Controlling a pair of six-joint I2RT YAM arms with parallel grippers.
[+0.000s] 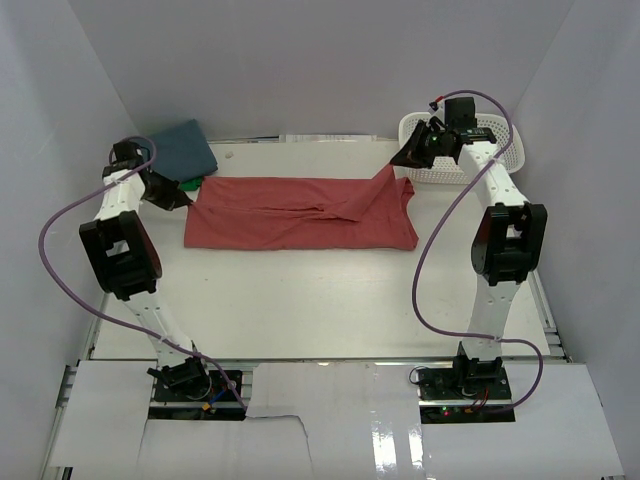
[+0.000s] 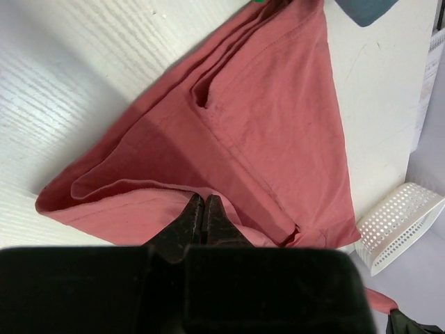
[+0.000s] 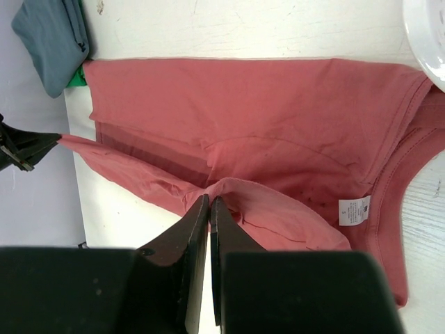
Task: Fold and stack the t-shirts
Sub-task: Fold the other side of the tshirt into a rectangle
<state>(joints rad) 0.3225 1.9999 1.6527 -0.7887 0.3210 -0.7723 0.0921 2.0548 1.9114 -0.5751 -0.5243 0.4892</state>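
The left gripper [image 2: 203,209] and right gripper [image 3: 209,205] are each clamped on an end of the red t-shirt [image 1: 300,215], likely light, limp cloth best held at its edges.

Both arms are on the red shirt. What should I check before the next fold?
1. Left jaws shut on coral-red shirt edge: ok.
2. Right jaws shut on it: ok.
3. Cloth flat, no bunching: not ok, ridges mid-shirt.
4. Slate-blue shirt not lying on it: ok.
5. Green shirt apart from it: not ok.
6. Basket out of the fold path: cannot tell.
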